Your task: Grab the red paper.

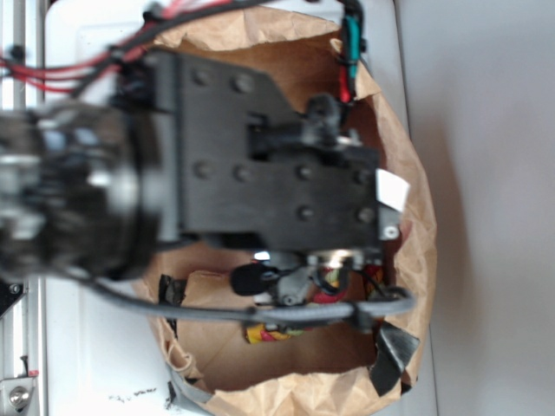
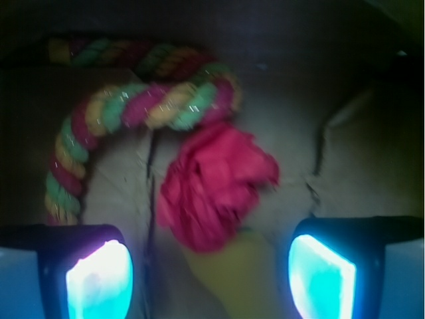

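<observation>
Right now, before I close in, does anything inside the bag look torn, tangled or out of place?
Nothing stands out. The red paper lies free between the open gripper fingers, just beside the rope, partly over the yellow sponge.

Dim, blurry wrist view; exterior bright, arm out of focus.

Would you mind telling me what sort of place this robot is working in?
Probably a lab test bench: a brown paper bag on a white surface serves as a bin, holding the red paper, a twisted rope and a yellow sponge.
</observation>
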